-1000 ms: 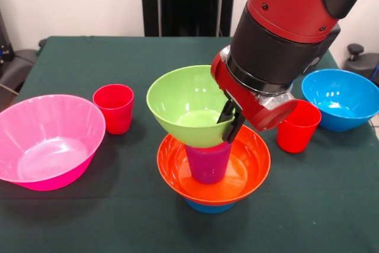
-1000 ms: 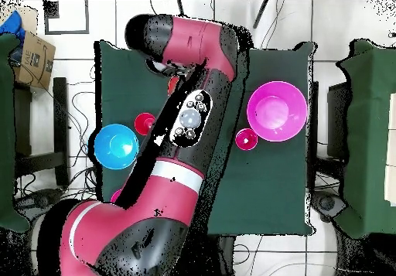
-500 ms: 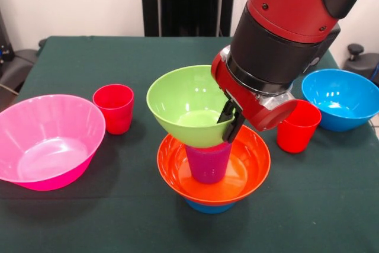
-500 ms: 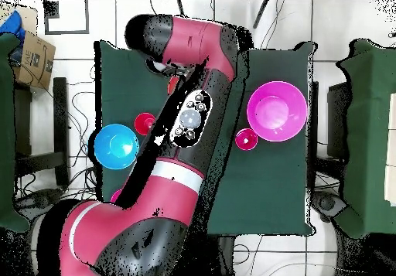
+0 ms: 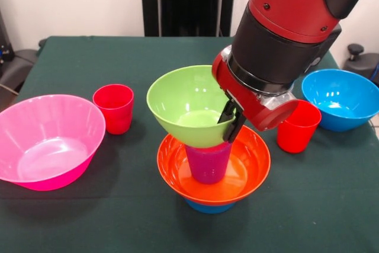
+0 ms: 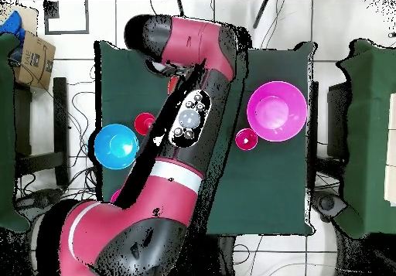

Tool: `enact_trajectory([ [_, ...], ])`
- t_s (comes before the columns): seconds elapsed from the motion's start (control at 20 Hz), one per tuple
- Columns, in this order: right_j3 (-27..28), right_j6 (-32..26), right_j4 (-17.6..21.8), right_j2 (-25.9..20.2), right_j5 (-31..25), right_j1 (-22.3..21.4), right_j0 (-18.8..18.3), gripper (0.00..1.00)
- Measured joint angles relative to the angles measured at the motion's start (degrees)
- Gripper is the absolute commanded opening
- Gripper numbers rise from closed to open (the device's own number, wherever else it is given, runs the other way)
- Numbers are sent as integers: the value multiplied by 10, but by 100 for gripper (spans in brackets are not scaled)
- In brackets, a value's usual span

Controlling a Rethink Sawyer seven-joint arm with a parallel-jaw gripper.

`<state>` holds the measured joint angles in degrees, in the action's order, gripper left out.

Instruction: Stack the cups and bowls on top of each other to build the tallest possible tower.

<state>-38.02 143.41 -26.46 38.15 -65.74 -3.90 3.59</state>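
End effector [image 5: 232, 124]: clamped on the lime green bowl's [image 5: 185, 106] near-side rim.
Lime green bowl: upright, seated on the purple cup [image 5: 208, 162], directly below.
Tower: purple cup inside orange bowl [image 5: 249, 173], over blue bowl [image 5: 207, 208].
Remaining: red cups [image 5: 114, 108] flank the end effector on the desk [image 5: 77, 63].

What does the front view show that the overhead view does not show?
Only the front view shows the tower: lime green bowl on purple cup in orange bowl, with the gripper at the green bowl's rim. Only the overhead view shows a cardboard box on the floor. Both show the pink bowl and large blue bowl.
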Motion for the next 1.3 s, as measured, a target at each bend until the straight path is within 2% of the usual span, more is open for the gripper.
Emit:
enact_trajectory([
  [1.3,-24,0,2,0,43,-9,15,0],
])
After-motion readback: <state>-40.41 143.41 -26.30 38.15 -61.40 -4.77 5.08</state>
